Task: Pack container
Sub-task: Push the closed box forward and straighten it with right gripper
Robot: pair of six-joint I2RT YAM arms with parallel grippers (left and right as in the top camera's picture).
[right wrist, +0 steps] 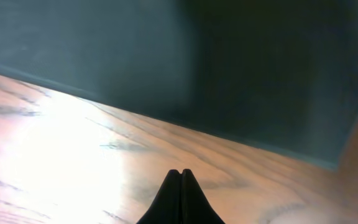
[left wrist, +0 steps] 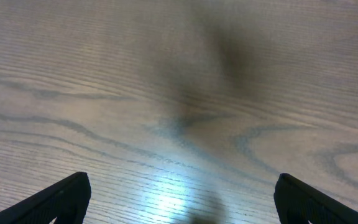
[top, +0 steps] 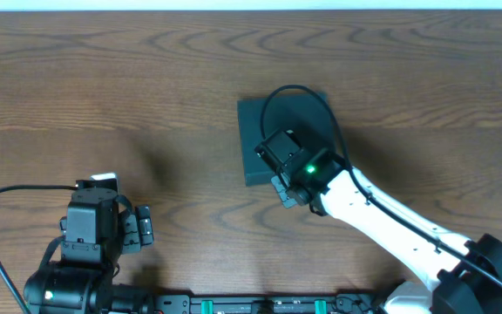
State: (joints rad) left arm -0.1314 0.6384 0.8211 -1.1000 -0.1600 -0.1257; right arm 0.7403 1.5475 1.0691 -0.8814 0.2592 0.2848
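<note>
The container [top: 251, 139] sits just right of the middle of the overhead frame, flat on the wood-grain table [top: 103, 87]. The right arm reaches over its lower half. It is a square box of dark teal, nearly black, matte cardboard with crisp straight edges and a plain flat top.

Expect it to be light and fairly stiff. The panels will probably flex or dent under a hard pinch, and an empty box this light is likely to slide on the smooth tabletop if you push it sideways. The matte skin should give decent friction. Your best hold is probably a free edge of the lid, or a side wall taken between the fingertips. The broad top is a poor choice. You cannot tell from these views which side carries the hinge.

Your right gripper [right wrist: 180, 180] has its fingers pressed together and holds nothing. In the right wrist view it sits at the bottom centre, over bare wood near the box's edge, and whether it touches the box is unclear. You would need to spread it before any pinch.

Your left gripper [left wrist: 182, 183] is spread wide and empty over bare table. It is in the overhead's lower left, well apart from the box.
</note>
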